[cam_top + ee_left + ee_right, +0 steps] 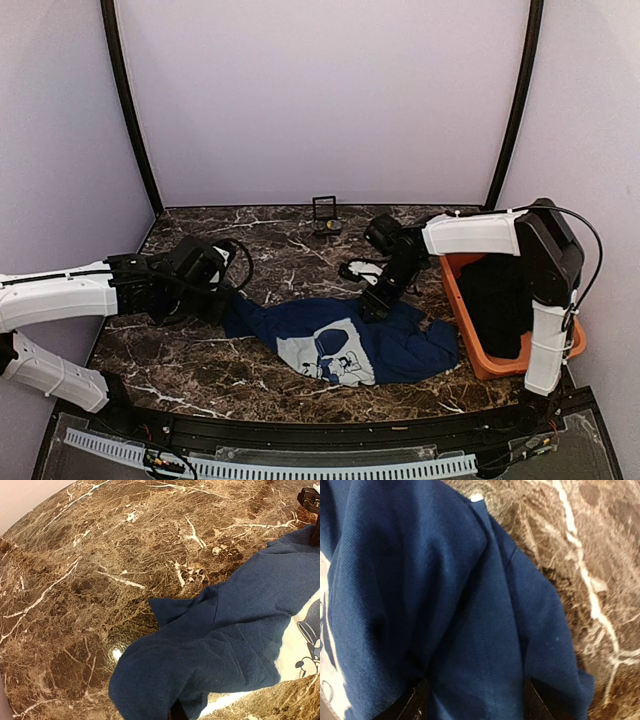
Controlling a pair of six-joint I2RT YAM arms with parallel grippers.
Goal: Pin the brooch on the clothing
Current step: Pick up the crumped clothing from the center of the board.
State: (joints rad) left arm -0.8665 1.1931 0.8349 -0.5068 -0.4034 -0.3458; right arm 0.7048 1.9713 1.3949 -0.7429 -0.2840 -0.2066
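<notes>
The navy T-shirt (pixel 400 345) lies crumpled on the marble table, its light print (pixel 335 355) facing up. My left gripper (pixel 222 300) is at the shirt's left end. In the left wrist view the cloth (pixel 225 630) rises over the fingers and hides them, so the gripper looks shut on it. My right gripper (pixel 375 305) presses down on the shirt's far edge. In the right wrist view its fingers (pixel 415 705) stand wide apart with a fold of blue cloth (pixel 445 580) between them. The brooch is not in view.
A small black hinged case (pixel 325 215) stands open at the back of the table. An orange bin (pixel 452 290) at the right holds a black garment (pixel 497 300), with the right arm reaching across above it.
</notes>
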